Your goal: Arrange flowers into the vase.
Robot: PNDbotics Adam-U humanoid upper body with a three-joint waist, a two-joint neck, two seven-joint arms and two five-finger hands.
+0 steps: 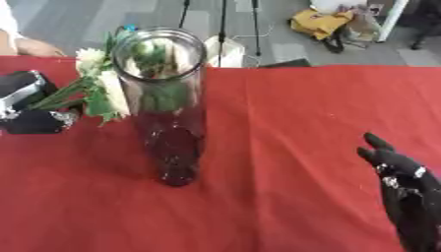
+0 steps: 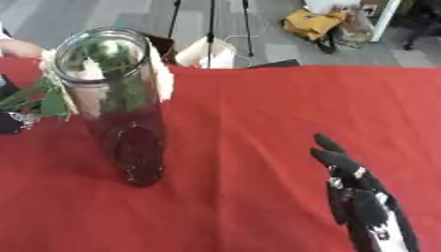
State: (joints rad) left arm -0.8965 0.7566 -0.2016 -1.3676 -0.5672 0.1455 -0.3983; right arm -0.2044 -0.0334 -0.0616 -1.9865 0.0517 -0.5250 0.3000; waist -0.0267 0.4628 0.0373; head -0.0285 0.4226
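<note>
A tall clear glass vase stands upright on the red tablecloth, left of centre. My left hand comes in from the left edge, shut on the green stems of a bunch of white flowers. The blooms and leaves are behind the vase's upper part. Their green and white shows through the glass near the rim. My right hand rests open at the lower right, fingers up, well apart from the vase.
The table's far edge runs just behind the vase. Beyond it on the grey floor are tripod legs, a white bag and a yellow bag. Bare red cloth lies between the vase and my right hand.
</note>
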